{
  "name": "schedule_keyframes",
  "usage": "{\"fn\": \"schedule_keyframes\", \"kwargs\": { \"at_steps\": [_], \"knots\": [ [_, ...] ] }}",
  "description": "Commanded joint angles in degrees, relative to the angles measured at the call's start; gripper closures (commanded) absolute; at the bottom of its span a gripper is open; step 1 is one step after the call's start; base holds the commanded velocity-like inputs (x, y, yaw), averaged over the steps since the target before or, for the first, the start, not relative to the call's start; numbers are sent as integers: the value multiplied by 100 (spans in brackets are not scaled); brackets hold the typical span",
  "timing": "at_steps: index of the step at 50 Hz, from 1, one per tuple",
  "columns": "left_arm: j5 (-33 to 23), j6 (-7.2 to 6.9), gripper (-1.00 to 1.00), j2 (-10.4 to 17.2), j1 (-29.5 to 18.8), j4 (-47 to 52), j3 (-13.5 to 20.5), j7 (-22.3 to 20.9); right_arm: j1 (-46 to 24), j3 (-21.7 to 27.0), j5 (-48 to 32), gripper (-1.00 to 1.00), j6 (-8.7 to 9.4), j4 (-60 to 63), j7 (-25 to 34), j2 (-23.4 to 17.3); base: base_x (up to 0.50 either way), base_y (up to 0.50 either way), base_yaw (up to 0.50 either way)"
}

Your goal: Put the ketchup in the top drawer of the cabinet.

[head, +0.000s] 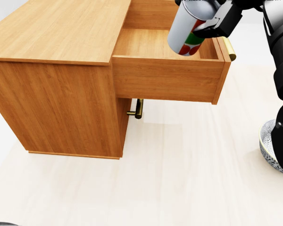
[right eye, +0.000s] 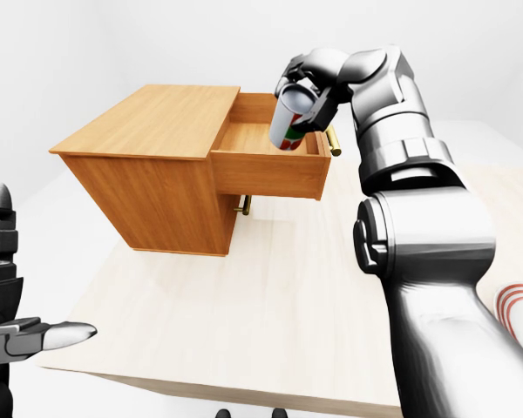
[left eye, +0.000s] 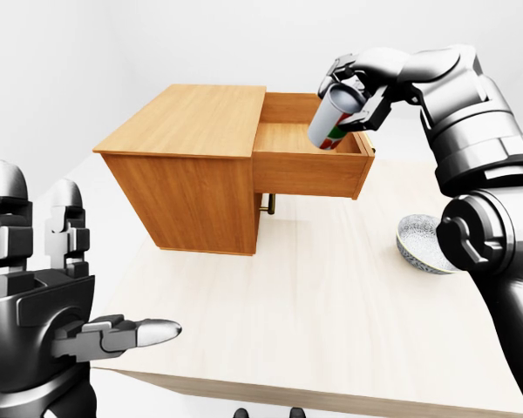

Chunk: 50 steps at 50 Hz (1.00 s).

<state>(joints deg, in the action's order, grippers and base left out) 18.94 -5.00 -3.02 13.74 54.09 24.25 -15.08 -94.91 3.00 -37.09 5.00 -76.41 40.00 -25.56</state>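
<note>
Over the open top drawer (head: 162, 44), 1 o'clock in head view, the right hand (left eye: 359, 85) has its fingers closed around the tilted ketchup (head: 188, 28). Risk: released tilted, it may clip the drawer wall and roll off. Left hand (left eye: 48, 292) idle, fingers spread. Pale wood table (left eye: 331, 322) holds cabinet (left eye: 187, 165) and bowl (left eye: 418, 244); white room.

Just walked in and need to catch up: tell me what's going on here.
A simulated humanoid robot is putting ketchup away. Its right hand grips the ketchup can, tilted, over the open top drawer of a wooden cabinet standing on a pale table. The can is not yet released and the drawer looks empty. The left hand hangs open at the lower left of the left-eye view, holding nothing. A patterned bowl sits to the right of the cabinet.
</note>
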Motion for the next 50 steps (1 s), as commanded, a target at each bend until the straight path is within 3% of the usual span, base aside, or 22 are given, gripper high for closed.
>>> {"fn": "schedule_keyframes", "kwargs": {
  "at_steps": [1, 37, 44, 47, 48, 49, 50],
  "knots": [
    [18, 0, -100, -5, 0, 27, 21, -4, 76, 100, 9, 100, 0, 28, 0, -9, 0, 0, 0],
    [6, 0, -100, 14, -40, -19, 1, 24, 340, 87, -12, 100, 0, 18, 0, -13, 0, 0, 0],
    [-133, 0, -100, -44, 44, -72, -144, -22, 226, 51, -67, 100, 0, 48, 0, -79, 0, 0, 0],
    [-139, 0, -100, -33, 30, -65, -155, 0, 180, 47, -91, 49, 0, 46, 0, -131, 0, 0, 0],
    [-146, 0, -100, -40, 46, -60, -166, -3, 173, 43, -101, 3, 0, 44, 0, -143, 0, 0, 0],
    [-145, 0, -100, -49, 71, -38, -176, -14, 154, 37, -118, -100, 0, 42, 0, -161, 0, 0, 0],
    [-143, 0, -100, -46, 65, -26, -172, -5, 140, 39, -125, -100, 0, 43, 0, -168, 0, 0, 0]
  ]
}}
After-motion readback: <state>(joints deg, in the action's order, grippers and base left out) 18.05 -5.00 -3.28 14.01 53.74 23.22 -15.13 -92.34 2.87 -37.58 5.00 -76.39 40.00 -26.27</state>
